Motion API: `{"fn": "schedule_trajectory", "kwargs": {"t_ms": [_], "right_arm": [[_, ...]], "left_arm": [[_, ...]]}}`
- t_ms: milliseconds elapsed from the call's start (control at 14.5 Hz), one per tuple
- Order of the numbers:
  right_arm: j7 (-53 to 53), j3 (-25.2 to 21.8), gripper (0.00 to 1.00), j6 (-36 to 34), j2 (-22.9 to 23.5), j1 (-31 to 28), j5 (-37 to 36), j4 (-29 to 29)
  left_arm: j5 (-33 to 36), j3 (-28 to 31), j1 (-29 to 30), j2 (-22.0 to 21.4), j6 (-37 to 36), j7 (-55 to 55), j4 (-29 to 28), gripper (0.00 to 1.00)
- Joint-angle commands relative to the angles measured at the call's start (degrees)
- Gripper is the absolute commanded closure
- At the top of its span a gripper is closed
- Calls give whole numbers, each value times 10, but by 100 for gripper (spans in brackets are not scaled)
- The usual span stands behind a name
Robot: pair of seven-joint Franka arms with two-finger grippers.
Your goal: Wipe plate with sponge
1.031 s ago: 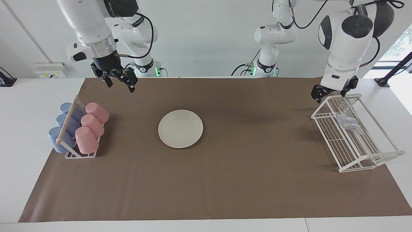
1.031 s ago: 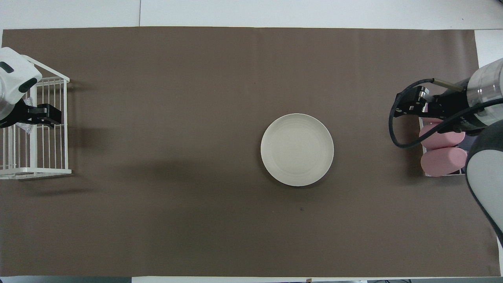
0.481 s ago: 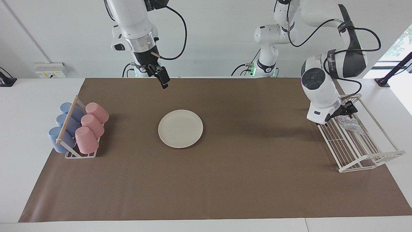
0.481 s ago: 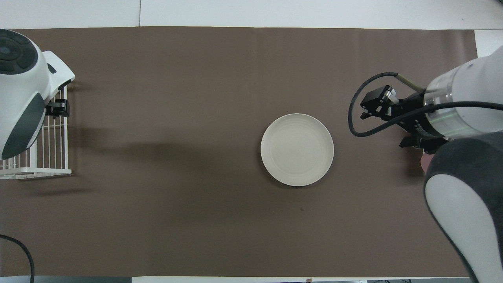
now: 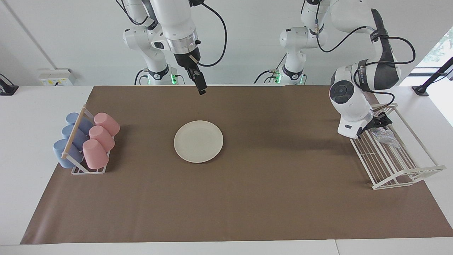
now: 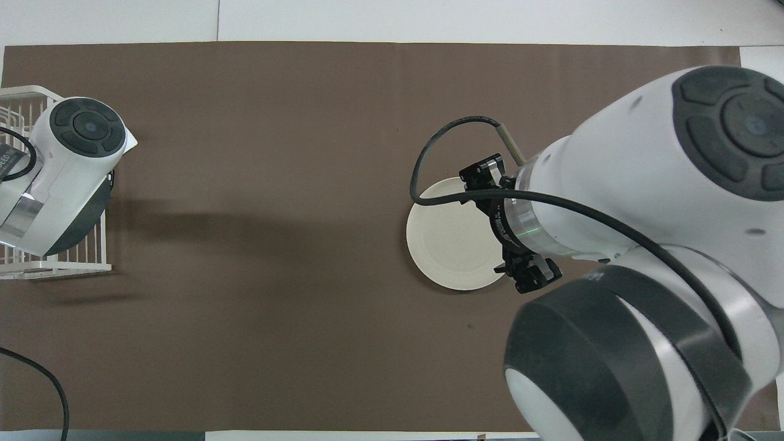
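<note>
The cream-white plate (image 5: 198,141) lies flat on the brown mat near the table's middle; in the overhead view my right arm covers part of the plate (image 6: 447,245). The wrinkly silver sponge (image 5: 385,136) lies in the white wire rack (image 5: 396,166) at the left arm's end. My left gripper (image 5: 383,120) is open and hangs low over the rack, just above the sponge, holding nothing. My right gripper (image 5: 201,90) is open and empty, raised high over the mat's middle; from overhead the right gripper (image 6: 482,174) shows over the plate's rim.
A small rack of pink cups (image 5: 101,136) and blue cups (image 5: 70,138) on their sides stands at the right arm's end. The brown mat (image 5: 247,198) covers most of the table. My left arm hides much of the wire rack (image 6: 61,269) from overhead.
My right arm swung from above the cup rack toward the table's middle. My left gripper dropped to the wire rack beside the sponge and has since hardly moved.
</note>
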Motion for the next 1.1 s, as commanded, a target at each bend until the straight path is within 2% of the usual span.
{"fn": "schedule_trajectory", "kwargs": {"t_ms": [0,69,275,344,481,688,825,894,1031], "right_arm": [[58,-1,0,-10,84,27,-15,107],[63,-1,0,-2,88,37,-22,109],[130,0,4,16,90,65,-17,107],[150,0,4,22,92,70,-16,107],[166,-1,0,23,109,82,-22,111],[223,-1,0,29,147,101,-22,154],[274,-1,3,59,171,116,-26,174],[289,-2,5,83,182,125,-27,174],[305,-4,8,106,192,139,-28,174]], "left_arm": [[13,0,5,-19,17,-23,-24,8],[13,0,5,-19,19,-32,-26,23],[18,0,15,-18,30,-44,-26,86],[18,0,17,-18,32,-44,-26,100],[18,0,18,-17,34,-48,-23,100],[17,0,18,-14,31,-45,-9,100],[11,-2,18,-15,25,-38,11,100],[0,-2,17,-16,17,-31,25,100],[-77,-2,17,-20,-4,-19,66,100]]}}
